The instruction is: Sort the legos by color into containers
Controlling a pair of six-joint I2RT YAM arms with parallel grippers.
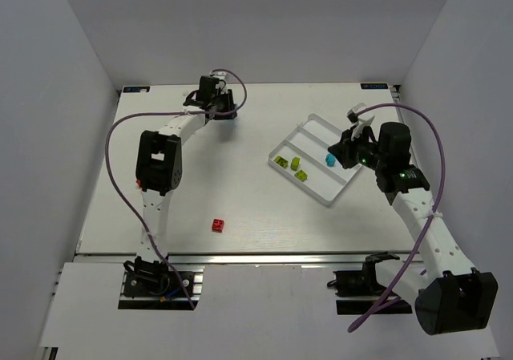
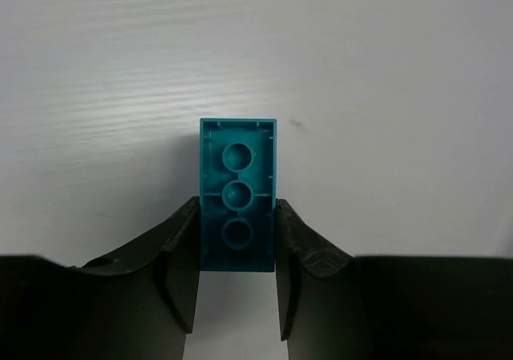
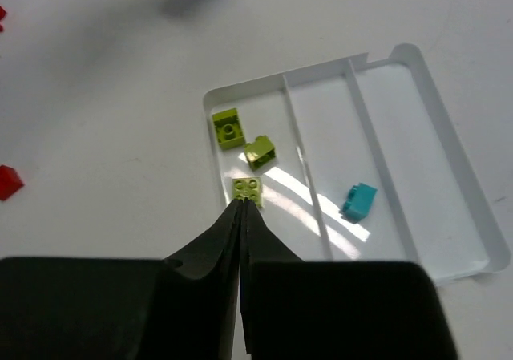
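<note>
A cyan brick (image 2: 237,196) is gripped by the left claw (image 2: 237,208) at the desk's far edge. The right claw (image 3: 243,204) is closed on nothing above the tray (image 3: 401,111), where green bricks (image 3: 228,127) are held.

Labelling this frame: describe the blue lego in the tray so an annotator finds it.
Find the white three-compartment tray on the table's right side. In its middle compartment lies one cyan brick, alone; the three lime green bricks sit in the adjoining compartment.

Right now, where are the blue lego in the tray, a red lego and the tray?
blue lego (image 3: 359,201): right wrist view, its middle.
red lego (image 1: 218,225): top view, its middle.
tray (image 3: 401,127): right wrist view, bare floor.
</note>
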